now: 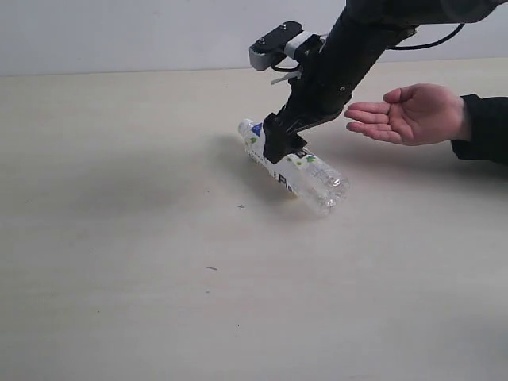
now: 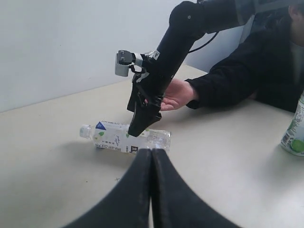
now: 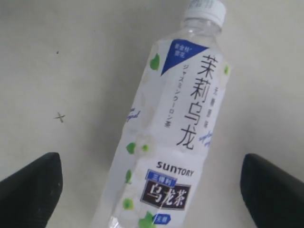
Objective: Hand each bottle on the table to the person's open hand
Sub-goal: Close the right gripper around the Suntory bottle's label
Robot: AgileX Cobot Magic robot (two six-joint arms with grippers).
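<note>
A bottle [image 1: 295,165] lay on its side near the middle of the table [image 1: 119,238]. It was clear, with a white cap and a white label with green leaves and a blue corner. Its cap pointed to the far left and its bottom pointed to the near right.

The right claw [image 1: 283,155] was down over the middle of the bottle. Its two black fingers [image 3: 33,190] were spread wide, one on each side of the bottle, and in the right wrist view they did not touch it. The bottle's side was on the table.

The person's hand [image 1: 409,115] was on the right, a little farther back than the bottle. It was flat and open with the palm up. It was near the right claw but not touching it. The arm had a black sleeve [image 1: 484,127].

The left claw [image 2: 152,156] had its two fingers pressed tight together, with nothing between them. It was on the near side of the lying bottle, apart from it.

A second bottle [image 2: 295,128], with a white and green label, stood upright on the table near the person.
</note>
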